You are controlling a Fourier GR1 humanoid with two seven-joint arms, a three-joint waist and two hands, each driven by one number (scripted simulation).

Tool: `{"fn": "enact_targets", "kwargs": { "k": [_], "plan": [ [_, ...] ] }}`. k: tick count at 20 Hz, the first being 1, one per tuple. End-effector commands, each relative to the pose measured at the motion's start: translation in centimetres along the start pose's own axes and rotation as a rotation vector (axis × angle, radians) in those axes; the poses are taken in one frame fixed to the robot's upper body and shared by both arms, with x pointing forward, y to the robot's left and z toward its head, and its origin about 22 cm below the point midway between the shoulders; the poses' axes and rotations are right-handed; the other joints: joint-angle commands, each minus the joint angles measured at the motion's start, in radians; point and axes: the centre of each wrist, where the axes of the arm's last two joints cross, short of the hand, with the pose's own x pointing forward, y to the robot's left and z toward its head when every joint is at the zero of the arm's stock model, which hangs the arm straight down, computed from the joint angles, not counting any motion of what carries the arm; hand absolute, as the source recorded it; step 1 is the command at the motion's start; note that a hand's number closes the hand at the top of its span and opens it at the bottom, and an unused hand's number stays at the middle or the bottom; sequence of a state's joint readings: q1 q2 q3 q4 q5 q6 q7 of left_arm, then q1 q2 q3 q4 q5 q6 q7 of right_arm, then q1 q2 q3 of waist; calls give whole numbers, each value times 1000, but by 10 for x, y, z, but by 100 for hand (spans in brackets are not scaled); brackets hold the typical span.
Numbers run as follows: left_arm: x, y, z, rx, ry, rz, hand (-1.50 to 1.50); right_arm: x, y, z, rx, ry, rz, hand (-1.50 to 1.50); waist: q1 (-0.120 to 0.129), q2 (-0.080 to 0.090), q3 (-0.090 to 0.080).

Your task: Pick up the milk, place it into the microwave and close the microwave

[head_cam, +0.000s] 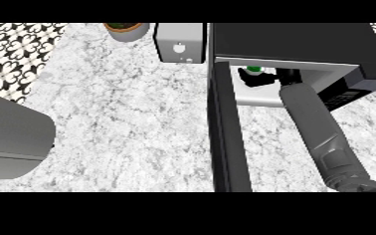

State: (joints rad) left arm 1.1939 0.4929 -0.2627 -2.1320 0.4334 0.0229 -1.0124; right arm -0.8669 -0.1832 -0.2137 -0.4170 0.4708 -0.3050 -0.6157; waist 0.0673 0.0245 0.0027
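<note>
At the upper right of a speckled white-and-grey marble counter (132, 114) stands a black, box-shaped microwave (294, 39). Its door (224, 129) is swung wide open: a long, dark slab running from the oven's left front corner down toward the lower edge of the view. The oven's cavity (257, 95) has a pale, smooth floor. The right forearm (320, 129), a grey cylinder with a darker cuff, comes up from the lower right corner and reaches into the opening. The right hand (258, 81) is black and wrapped around the milk (253, 70), of which only a white top with a green cap shows. The milk sits inside the cavity near its left side, close to the door's hinge; whether it rests on the floor cannot be told.

Left of the microwave, just beside it, is a small grey boxy appliance (180, 42). Further left, a round grey pot with a plant (126, 30) meets the counter's far edge. A patterned black-and-white tile surface (22, 50) borders the counter's upper left. A large, smooth grey rounded shape (22, 139) fills the left edge. The wide middle stretch of marble lies open.
</note>
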Motion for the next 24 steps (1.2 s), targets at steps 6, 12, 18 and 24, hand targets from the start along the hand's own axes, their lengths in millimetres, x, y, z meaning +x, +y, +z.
{"fn": "enact_targets", "kwargs": {
  "k": [6,12,18,24],
  "plan": [
    [-12,0,-14,-27,-20,4,-150,-5,-6,-6,-203,100,24,-150,29,22,2],
    [-13,14,-28,-67,-39,-26,-150,-6,-9,-9,-153,69,183,-150,45,30,2],
    [-17,2,-19,-117,-14,-8,-150,-14,2,4,-89,67,51,-150,37,19,3],
    [-16,-8,-29,-147,-24,13,-150,-6,17,2,-56,31,-65,-150,27,15,3]
  ]
}}
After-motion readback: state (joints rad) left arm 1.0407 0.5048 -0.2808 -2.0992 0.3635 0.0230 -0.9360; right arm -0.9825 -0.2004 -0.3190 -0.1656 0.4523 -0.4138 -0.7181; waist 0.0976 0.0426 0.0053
